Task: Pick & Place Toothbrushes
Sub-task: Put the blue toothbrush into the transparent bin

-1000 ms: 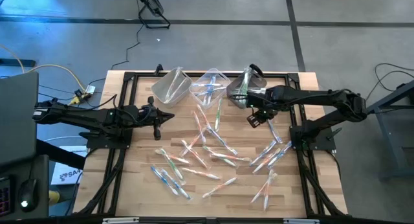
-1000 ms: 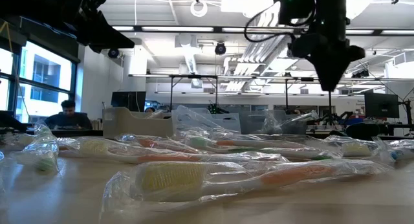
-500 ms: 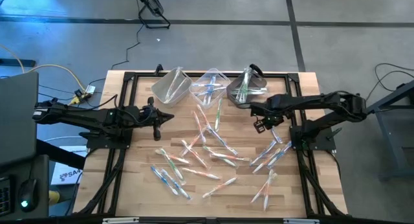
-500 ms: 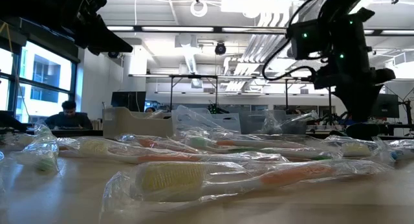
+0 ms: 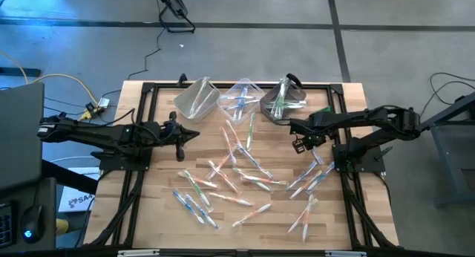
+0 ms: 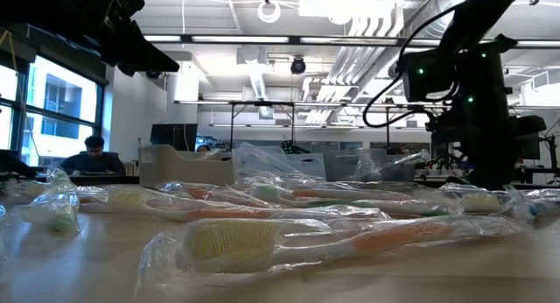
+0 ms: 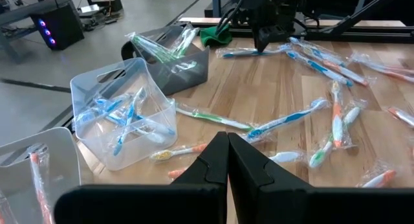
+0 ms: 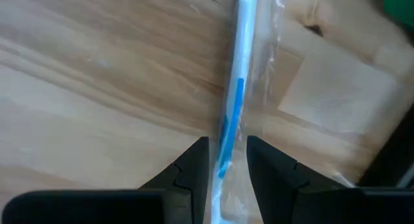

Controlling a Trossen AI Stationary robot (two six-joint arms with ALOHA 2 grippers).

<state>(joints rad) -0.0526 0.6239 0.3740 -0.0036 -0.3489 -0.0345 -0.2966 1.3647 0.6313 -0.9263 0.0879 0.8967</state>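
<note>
Right end effector is down at the tabletop, just in front of the right bin. Its fingers straddle a blue toothbrush lying on the wood, not yet pinching it. The other toothbrushes are scattered mid-tabletop. Left end effector waits at the left side, pressed together.
</note>
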